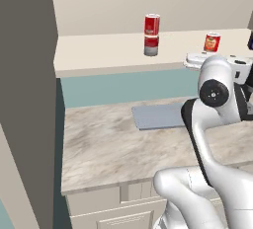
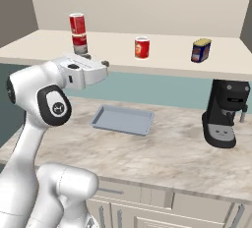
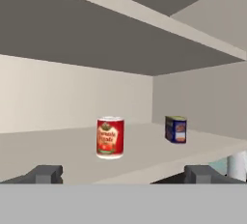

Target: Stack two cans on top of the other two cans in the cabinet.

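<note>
The cabinet [image 2: 162, 62] is one long open shelf with a plain back wall and a ceiling well above the cans, so there is free height over everything on it. Its front edge runs above the counter [image 2: 162, 148], where a grey tray [image 2: 122, 119] lies flat and a black coffee machine [image 2: 225, 114] stands to the right. At the left of the shelf a red can [image 1: 151, 25] sits upright on a red-and-grey can [image 1: 151, 45], a stack of two. Right of it, with bare shelf between, the orange-red can [image 3: 110, 137] stands alone and upright, and farther right the dark blue can [image 3: 175, 129] stands near the side wall, well apart from it. The gripper [image 3: 123, 174] hangs just outside the shelf's front edge with its fingers [image 3: 46, 174] spread wide and holding nothing. In the hand view the orange-red can lies ahead between the two fingertips, slightly toward the left one, not touching either; the blue can sits beyond, nearer the right tip.
</note>
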